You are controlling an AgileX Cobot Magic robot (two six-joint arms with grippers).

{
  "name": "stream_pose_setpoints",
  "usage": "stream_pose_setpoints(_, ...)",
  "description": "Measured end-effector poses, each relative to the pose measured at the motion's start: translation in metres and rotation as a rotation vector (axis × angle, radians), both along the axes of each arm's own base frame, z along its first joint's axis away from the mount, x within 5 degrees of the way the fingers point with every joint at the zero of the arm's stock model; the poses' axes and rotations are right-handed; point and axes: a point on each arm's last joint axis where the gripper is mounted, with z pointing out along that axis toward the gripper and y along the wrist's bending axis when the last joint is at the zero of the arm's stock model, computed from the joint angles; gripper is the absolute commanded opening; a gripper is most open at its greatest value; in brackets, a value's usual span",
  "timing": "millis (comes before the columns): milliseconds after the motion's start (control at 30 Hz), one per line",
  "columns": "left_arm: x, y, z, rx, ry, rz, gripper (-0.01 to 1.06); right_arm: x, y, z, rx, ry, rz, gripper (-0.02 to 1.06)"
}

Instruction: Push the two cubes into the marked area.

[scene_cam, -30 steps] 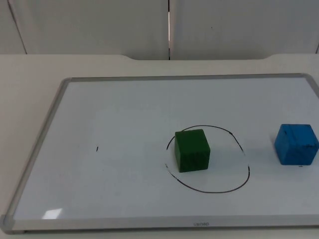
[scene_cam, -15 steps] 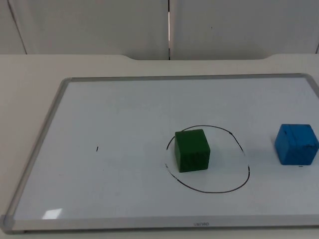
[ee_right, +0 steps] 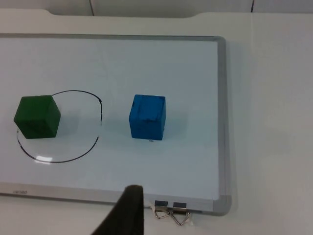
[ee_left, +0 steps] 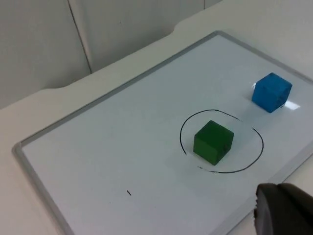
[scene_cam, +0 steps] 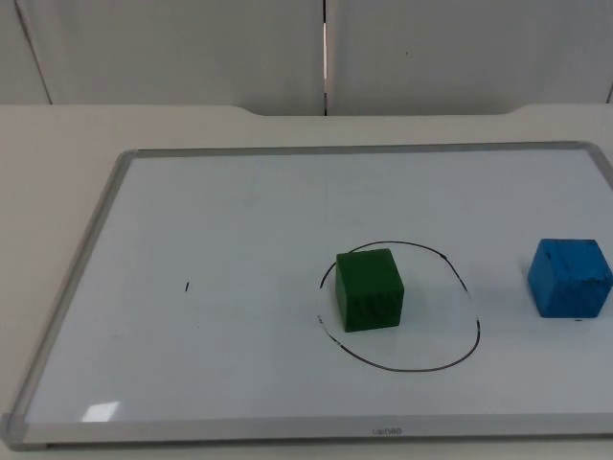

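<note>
A green cube (scene_cam: 369, 289) sits inside the black hand-drawn circle (scene_cam: 450, 359) on the whiteboard, close to the circle's left side. A blue cube (scene_cam: 570, 277) rests outside the circle to its right, near the board's right edge. The left wrist view has the green cube (ee_left: 213, 142) within the circle (ee_left: 257, 156) and the blue cube (ee_left: 272, 92) beyond it. In the right wrist view the blue cube (ee_right: 147, 117) stands beside the circle holding the green cube (ee_right: 37, 116). My left gripper (ee_left: 283, 211) and my right gripper (ee_right: 126, 214) both hang back from the board's near edge, well apart from the cubes.
The whiteboard has a grey frame (scene_cam: 72, 297) and lies flat on the pale table. A short black pen mark (scene_cam: 187, 286) is on its left half. Metal binder clips (ee_right: 171, 214) lie against the frame near the right gripper. The grey partition wall (scene_cam: 192, 48) stands behind.
</note>
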Motion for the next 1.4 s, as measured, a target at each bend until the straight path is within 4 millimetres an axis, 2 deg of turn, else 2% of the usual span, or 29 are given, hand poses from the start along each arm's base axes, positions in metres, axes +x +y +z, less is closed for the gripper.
stream_pose_setpoints(233,-0.032,0.018,-0.002,0.002,-0.037,0.010,0.00,0.000,0.000,0.000,0.000,0.000,0.000,1.05)
stream_pose_setpoints(400,-0.047,0.029,-0.007,-0.005,-0.041,0.046,0.00,0.000,0.000,0.000,0.000,0.000,0.000,1.05)
stream_pose_setpoints(700,-0.064,0.040,-0.011,-0.026,-0.062,0.078,0.00,0.000,0.000,0.000,0.000,0.000,0.000,1.05)
stream_pose_setpoints(867,-0.062,0.039,-0.025,-0.008,-0.028,0.078,0.00,0.000,0.000,0.000,0.000,0.000,0.000,1.05)
stream_pose_setpoints(1033,-0.054,0.035,-0.063,0.030,0.081,0.089,0.00,0.000,0.000,0.000,0.000,0.000,0.000,1.05)
stream_pose_setpoints(1133,-0.054,0.035,-0.073,0.029,0.093,0.092,0.00,0.000,0.000,0.000,0.000,0.000,0.000,1.05)
stream_pose_setpoints(1267,-0.057,0.037,-0.077,0.007,0.073,0.099,0.00,0.002,0.000,0.000,-0.001,0.011,0.000,0.98)
stream_pose_setpoints(1400,-0.060,0.038,-0.076,-0.009,0.044,0.102,0.00,0.014,0.001,0.000,-0.003,0.088,-0.002,0.92)
